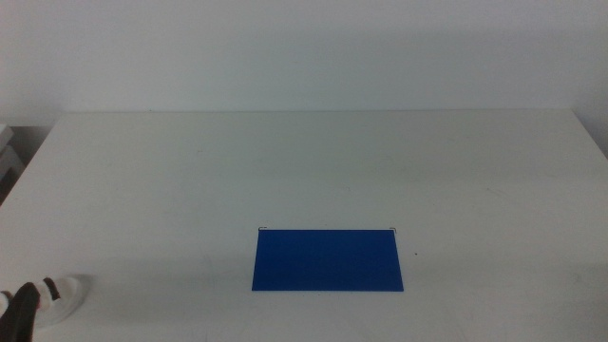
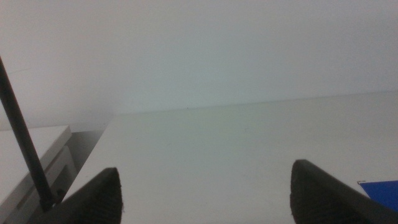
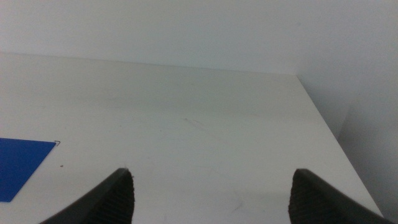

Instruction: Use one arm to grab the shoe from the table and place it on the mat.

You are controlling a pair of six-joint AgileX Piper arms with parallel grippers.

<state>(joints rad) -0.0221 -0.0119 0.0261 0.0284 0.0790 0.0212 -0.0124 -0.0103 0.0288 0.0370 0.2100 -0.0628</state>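
Observation:
The shoe [image 1: 55, 295] lies at the table's near left corner, partly cut off by the middle view's left edge; its white body and one black strap show. The blue mat [image 1: 328, 258] lies flat near the front middle of the table [image 1: 304, 171]. Only a tip of my left arm appears in the middle view. My left gripper [image 2: 205, 183] is open, with only bare table between its jaws, and a corner of the mat [image 2: 382, 187] shows beside it. My right gripper [image 3: 211, 183] is also open and holds nothing, with the mat [image 3: 18, 163] off to one side.
A white cabinet [image 2: 34, 155] stands just beyond the table's left edge. A black cable [image 2: 22, 134] crosses the left wrist view. The table's right edge [image 3: 323, 124] runs close to the right gripper. A pale wall stands behind the table.

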